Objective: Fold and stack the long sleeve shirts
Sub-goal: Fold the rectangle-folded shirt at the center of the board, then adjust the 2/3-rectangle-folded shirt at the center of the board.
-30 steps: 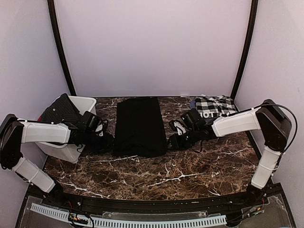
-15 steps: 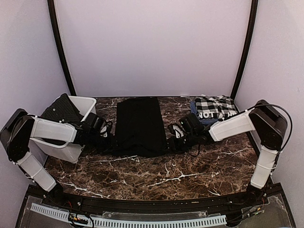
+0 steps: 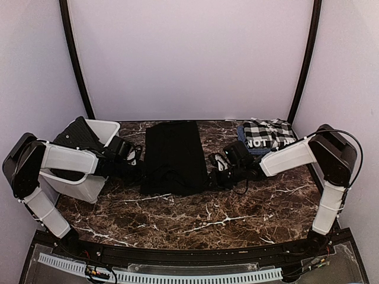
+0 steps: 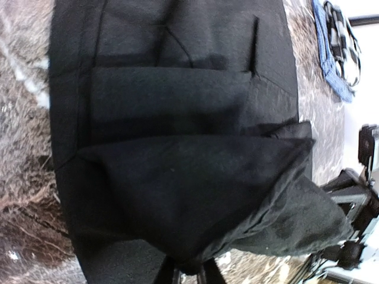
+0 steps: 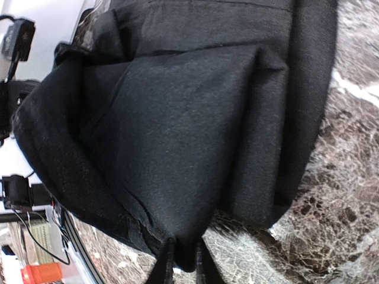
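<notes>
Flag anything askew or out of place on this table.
The white plastic bin on the left sits tilted, with dark cloth heaped over its rim. The folded black cloth shirt lies straight, but its near edge is bunched up where the left gripper and right gripper pinch it.

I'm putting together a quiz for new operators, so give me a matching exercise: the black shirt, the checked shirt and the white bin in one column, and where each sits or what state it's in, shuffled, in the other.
Things:
1. black shirt
2. checked shirt
3. white bin

Places or states:
A. far right corner of the table, lettering showing
B. left side of the table, dark cloth inside
C. middle of the table, near edge pinched by the left gripper and the right gripper

Pairs: 1-C, 2-A, 3-B.
</notes>
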`<action>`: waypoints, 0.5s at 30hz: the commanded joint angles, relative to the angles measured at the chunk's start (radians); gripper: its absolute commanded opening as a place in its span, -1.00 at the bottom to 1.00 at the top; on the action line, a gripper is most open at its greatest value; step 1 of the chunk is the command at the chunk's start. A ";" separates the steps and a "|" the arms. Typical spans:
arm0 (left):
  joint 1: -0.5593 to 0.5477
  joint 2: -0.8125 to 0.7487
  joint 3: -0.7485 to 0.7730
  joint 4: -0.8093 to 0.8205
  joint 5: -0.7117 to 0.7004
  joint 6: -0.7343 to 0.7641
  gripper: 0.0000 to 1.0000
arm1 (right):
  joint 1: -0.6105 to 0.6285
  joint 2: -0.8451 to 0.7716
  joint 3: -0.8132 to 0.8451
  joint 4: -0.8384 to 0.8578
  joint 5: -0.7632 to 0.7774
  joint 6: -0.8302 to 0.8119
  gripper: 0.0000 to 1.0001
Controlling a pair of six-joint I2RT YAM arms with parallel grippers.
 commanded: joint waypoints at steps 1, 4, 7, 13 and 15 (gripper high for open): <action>-0.006 -0.024 0.020 0.006 -0.015 0.003 -0.97 | 0.005 -0.017 0.015 0.037 -0.009 0.011 -0.92; -0.006 -0.043 0.021 -0.002 -0.032 0.004 -1.00 | 0.005 -0.022 0.034 0.032 -0.007 0.015 -1.00; -0.006 -0.057 0.027 -0.006 -0.041 0.005 -1.00 | 0.001 -0.028 0.062 0.018 -0.004 0.023 -1.00; -0.005 -0.067 0.063 -0.035 -0.057 0.012 -1.00 | -0.016 -0.037 0.112 0.018 -0.001 0.032 -1.00; -0.004 -0.064 0.084 -0.044 -0.061 0.017 -1.00 | -0.028 -0.031 0.138 0.020 0.004 0.035 -1.00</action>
